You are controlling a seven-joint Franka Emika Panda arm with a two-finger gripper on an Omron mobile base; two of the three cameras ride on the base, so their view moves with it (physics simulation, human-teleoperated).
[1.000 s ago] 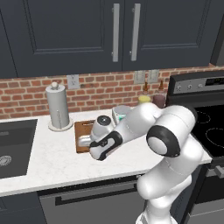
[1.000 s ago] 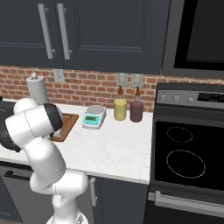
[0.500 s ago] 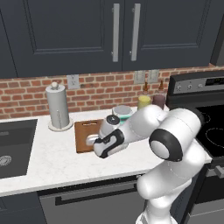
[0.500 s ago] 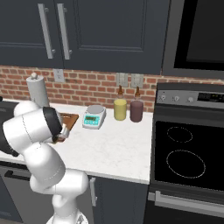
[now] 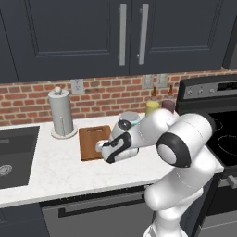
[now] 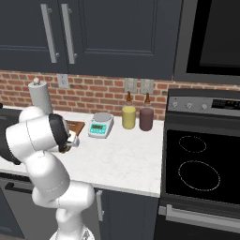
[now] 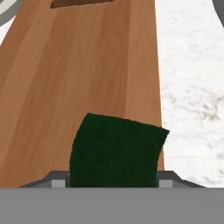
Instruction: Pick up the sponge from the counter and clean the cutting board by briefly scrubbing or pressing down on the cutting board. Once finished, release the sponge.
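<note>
left base view: the cutting board (image 5: 93,141), reddish-brown with a handle slot at its far short edge, lies flat on the white counter (image 5: 55,169) beside the paper towel roll (image 5: 61,112). the gripper (image 5: 101,149) sits low at the board's right edge.

right base view: the arm covers most of the board; the kitchen scale (image 6: 101,124) stands near it.

hand view: the sponge (image 7: 116,151), dark green, is clamped between the closed-in fingers over the board's near right part, by the counter edge.

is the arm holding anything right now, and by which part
The sponge, dark green face showing, sits between the jaws over the cutting board, apparently gripped by its two opposite side faces at the near end; the contact itself is hidden.
</note>
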